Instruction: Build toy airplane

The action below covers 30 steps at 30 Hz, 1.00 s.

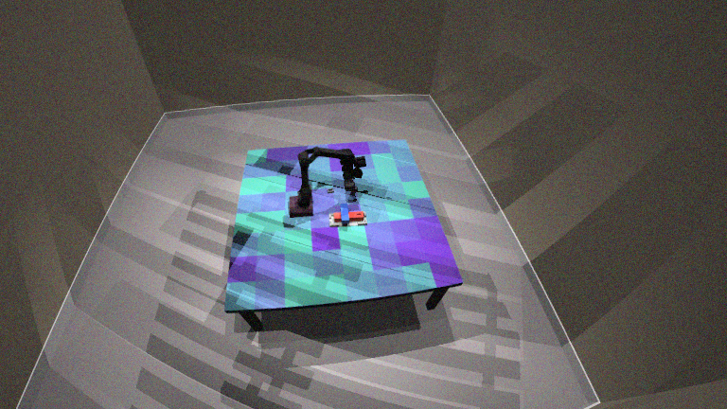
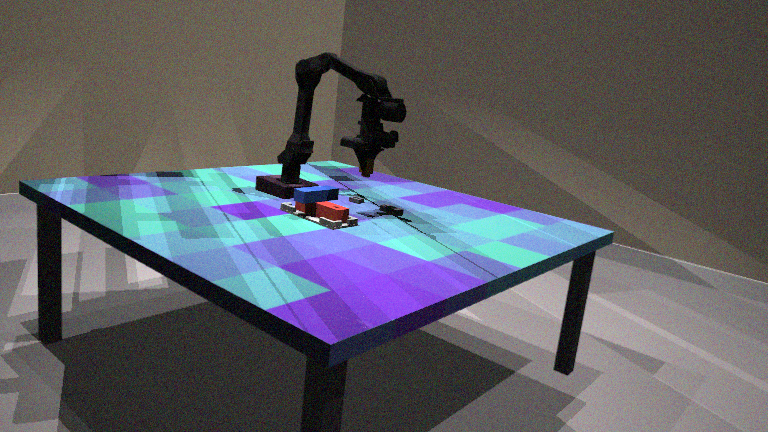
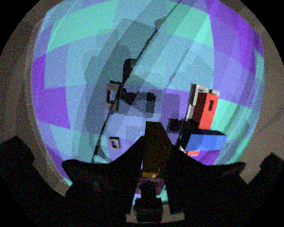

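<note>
The red fuselage [image 1: 358, 215] [image 2: 333, 211] [image 3: 204, 113] lies in the pale cradle jig [image 1: 356, 222] [image 2: 330, 223] [image 3: 193, 96]. The blue wing [image 1: 345, 212] [image 2: 316, 195] [image 3: 205, 143] sits crosswise on top of the fuselage. A dark socket shows in the fuselage top near one end, uncovered. My gripper [image 1: 352, 195] [image 2: 367, 165] [image 3: 156, 139] is shut on the yellow-brown tail fin [image 2: 367, 171] [image 3: 153, 153], held above the table, away from the jig and beyond its long side. The fin's tab cannot be made out.
A small square holder [image 1: 329, 190] [image 2: 356, 199] [image 3: 115, 143] and a larger one [image 2: 391, 210] [image 3: 112, 96] stand on the table beside the jig. The arm's base [image 1: 300, 206] [image 2: 277, 186] stands behind the jig in the exterior view. Striped shadows cross the table.
</note>
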{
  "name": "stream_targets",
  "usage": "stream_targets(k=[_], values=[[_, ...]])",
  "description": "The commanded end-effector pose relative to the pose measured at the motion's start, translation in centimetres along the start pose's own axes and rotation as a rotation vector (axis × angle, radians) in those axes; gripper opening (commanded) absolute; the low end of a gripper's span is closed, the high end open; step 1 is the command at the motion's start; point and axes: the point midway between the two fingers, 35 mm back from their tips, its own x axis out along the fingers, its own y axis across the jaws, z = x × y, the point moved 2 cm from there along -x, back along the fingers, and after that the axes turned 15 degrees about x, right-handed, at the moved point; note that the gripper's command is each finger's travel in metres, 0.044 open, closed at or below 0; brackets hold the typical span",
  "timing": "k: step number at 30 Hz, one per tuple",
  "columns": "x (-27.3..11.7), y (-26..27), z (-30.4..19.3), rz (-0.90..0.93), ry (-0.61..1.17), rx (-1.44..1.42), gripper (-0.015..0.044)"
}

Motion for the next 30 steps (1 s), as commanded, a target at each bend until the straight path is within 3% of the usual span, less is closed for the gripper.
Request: stream_targets(k=[1, 30], values=[[0.1, -0.7, 0.9, -0.001, -0.003, 0.015, 0.0000], [1.5, -7.6, 5.9, -0.014, -0.006, 0.047, 0.0000]])
